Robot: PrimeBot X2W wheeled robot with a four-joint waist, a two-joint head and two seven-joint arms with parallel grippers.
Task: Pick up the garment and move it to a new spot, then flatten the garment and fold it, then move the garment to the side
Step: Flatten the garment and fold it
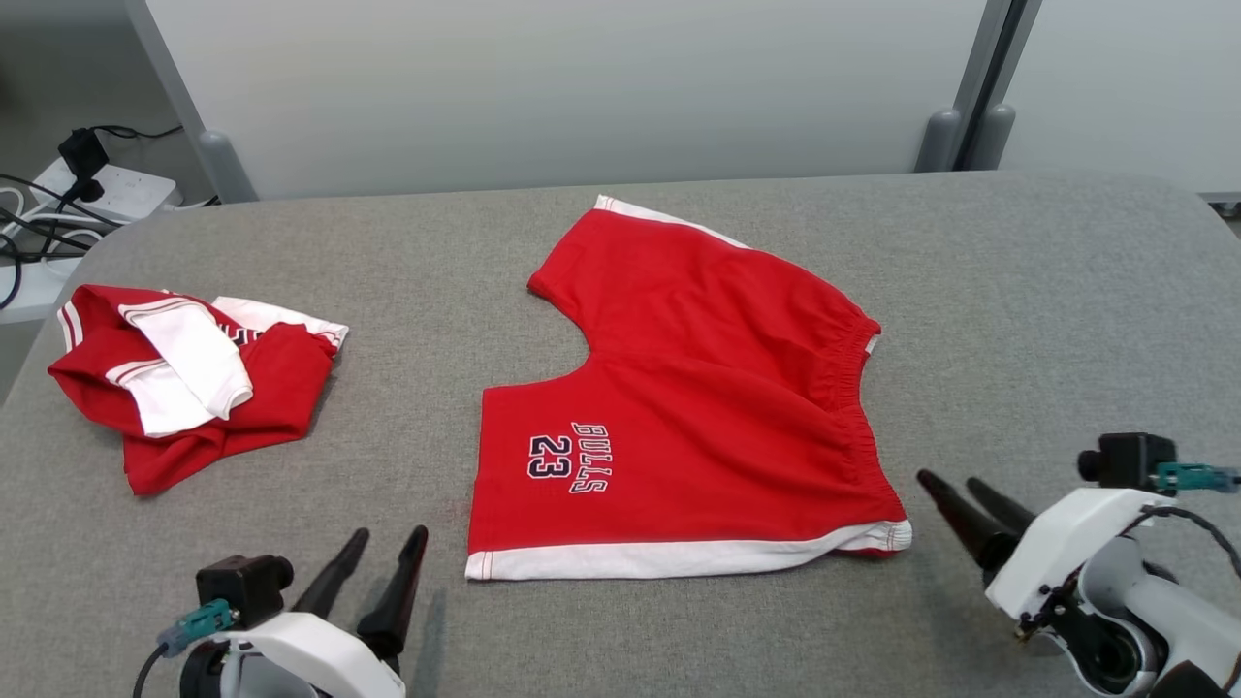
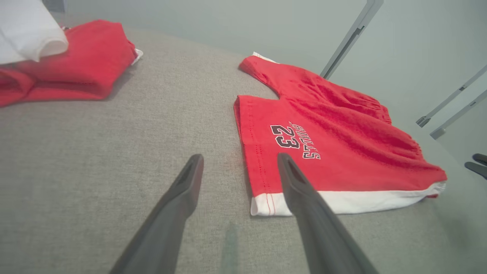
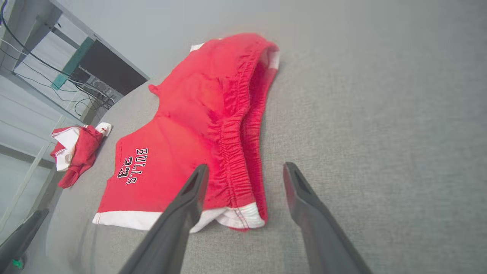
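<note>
Left tool (image 1: 393, 530), right tool (image 1: 947, 479): fingers apart | red shorts (image 1: 698, 388) flat on grey table (image 1: 1047, 291) | pale wall (image 1: 582, 87) behind

- Table (image 1: 1018, 320) — covered in grey woven fabric, with rounded far corners.
- Red shorts (image 1: 717, 388) lie spread flat near the middle: elastic waistband to the right, a white band along the near edge, "BULLS 23" printed on the nearer leg.
- A red-and-white garment (image 1: 194, 388) lies bunched by the left edge — well apart from the shorts.
</note>
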